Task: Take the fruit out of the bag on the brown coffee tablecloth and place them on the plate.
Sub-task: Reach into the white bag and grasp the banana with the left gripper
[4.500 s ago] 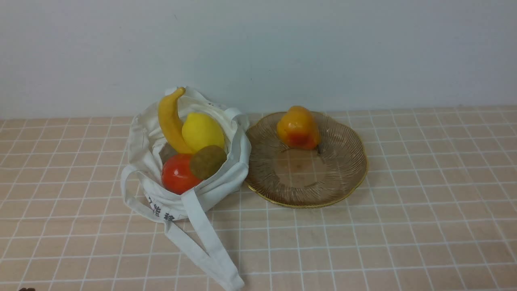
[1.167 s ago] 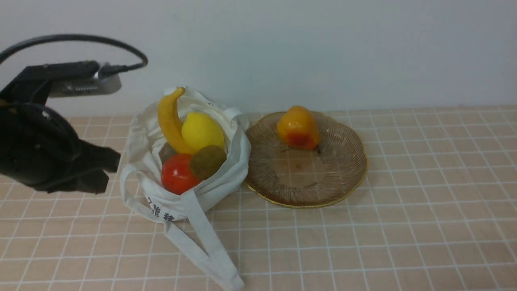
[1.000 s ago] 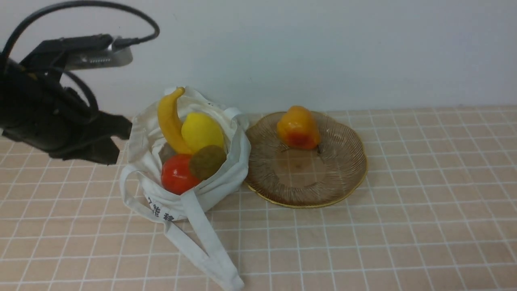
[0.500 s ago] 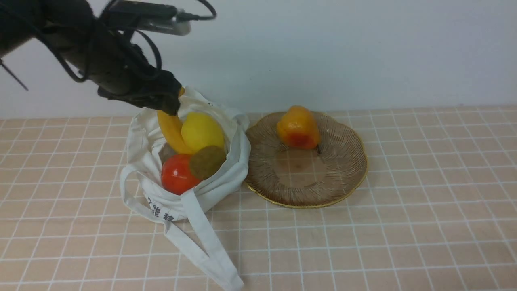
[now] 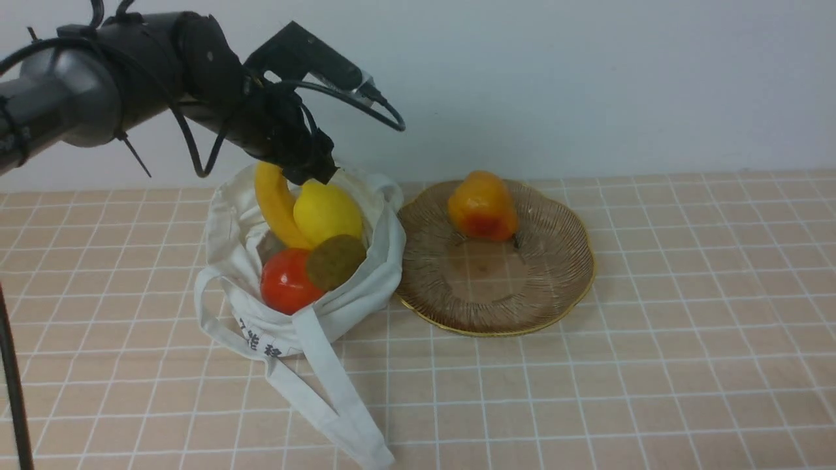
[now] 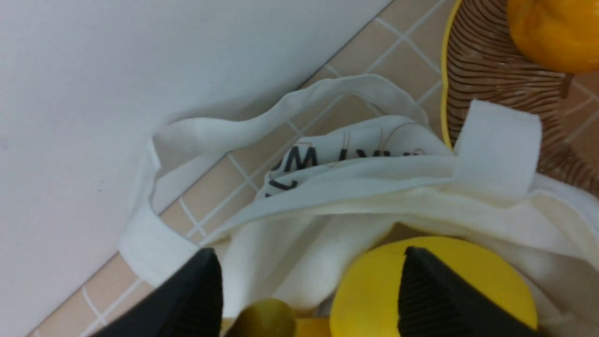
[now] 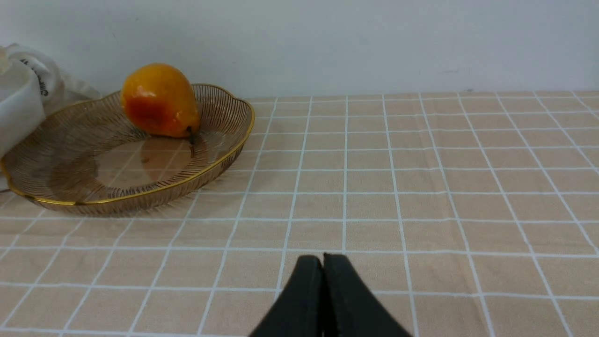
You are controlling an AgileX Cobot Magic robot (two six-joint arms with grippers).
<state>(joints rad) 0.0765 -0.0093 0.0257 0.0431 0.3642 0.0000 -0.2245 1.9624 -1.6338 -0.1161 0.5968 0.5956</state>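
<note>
One pear-like fruit (image 5: 482, 206) sits on the plate (image 5: 496, 326); banana (image 5: 277, 205), lemon (image 5: 328, 214), red fruit (image 5: 287, 282) and kiwi (image 5: 336, 262) remain bagged. Left gripper (image 6: 311, 281) spread, holding nothing; right gripper (image 7: 323, 262) closed, empty.

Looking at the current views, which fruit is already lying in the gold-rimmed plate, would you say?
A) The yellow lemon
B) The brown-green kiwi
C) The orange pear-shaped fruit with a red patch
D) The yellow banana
C: the orange pear-shaped fruit lies in the plate, while the banana, lemon and kiwi are in the white bag.
</note>
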